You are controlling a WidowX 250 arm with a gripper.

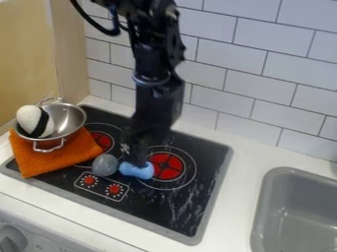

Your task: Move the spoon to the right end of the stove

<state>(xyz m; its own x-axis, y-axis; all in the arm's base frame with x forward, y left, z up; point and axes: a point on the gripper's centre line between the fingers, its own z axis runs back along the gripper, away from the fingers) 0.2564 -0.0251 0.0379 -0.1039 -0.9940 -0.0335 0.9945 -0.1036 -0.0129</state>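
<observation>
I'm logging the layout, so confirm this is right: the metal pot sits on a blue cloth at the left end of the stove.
The colour is wrong: the camera view shows the metal pot on an orange cloth at the left end of the stove.

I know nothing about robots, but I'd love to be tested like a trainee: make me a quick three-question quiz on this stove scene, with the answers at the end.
1. Multiple choice: What lies directly under the metal pot?
A) a wooden board
B) an orange cloth
C) a white plate

2. True or false: In the camera view, the gray sink is to the right of the stove.

3. Fill in the blank: The gripper hangs down at one end of the spoon. The far end of the spoon is gray; the end by the gripper is ____.

Key: 1. B; 2. True; 3. blue
</observation>
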